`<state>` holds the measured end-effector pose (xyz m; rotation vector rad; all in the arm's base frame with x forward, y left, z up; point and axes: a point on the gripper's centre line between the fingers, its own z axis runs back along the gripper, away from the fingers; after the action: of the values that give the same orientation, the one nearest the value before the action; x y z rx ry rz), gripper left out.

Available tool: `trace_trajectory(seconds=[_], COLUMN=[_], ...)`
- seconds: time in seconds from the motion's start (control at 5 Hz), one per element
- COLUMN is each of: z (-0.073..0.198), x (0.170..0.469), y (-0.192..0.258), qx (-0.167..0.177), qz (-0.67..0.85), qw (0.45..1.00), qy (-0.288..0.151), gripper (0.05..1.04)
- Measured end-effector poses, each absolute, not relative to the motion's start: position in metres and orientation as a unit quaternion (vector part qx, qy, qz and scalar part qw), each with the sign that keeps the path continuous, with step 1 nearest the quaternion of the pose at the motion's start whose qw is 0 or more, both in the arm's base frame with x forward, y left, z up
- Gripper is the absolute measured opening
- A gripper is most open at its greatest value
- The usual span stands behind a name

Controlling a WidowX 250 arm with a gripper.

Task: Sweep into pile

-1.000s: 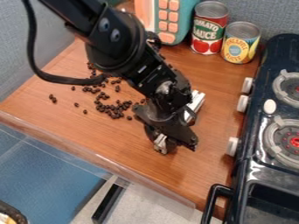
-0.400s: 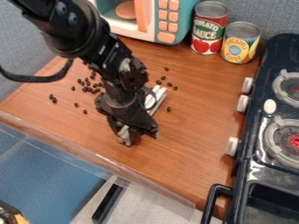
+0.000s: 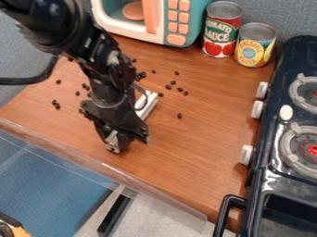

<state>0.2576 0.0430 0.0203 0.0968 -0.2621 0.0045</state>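
I can't tell how open my gripper (image 3: 116,142) is or whether it holds anything; dark beans (image 3: 168,86) lie scattered beyond it and to both sides; two labelled cans (image 3: 254,48) stand farther off.

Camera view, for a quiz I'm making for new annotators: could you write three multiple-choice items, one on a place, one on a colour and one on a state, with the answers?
1. Where is the yellow can relative to the red can?
A) On top of it
B) Beside it
C) Underneath it

2. What colour are the knobs on the stove?
A) White
B) Green
C) Orange

3. How do the visible beans lie on the counter?
A) In one tight pile
B) In a bowl
C) Scattered

Key:
1. B: both cans stand upright, side by side.
2. A: the knobs are white against the dark stove.
3. C: single beans and small clusters lie apart, with bare wood between them.
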Motion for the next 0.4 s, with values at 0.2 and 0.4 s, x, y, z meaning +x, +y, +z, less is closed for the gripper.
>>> trace_trajectory(seconds=[0.2,0.4], z=[0.044,0.059], x=[0.259,0.27], y=[0.037,0.017], qx=[0.04,0.024], qz=[0.005,-0.002], qw=[0.988,0.987], qy=[-0.149,-0.157], gripper=[0.38,0.38])
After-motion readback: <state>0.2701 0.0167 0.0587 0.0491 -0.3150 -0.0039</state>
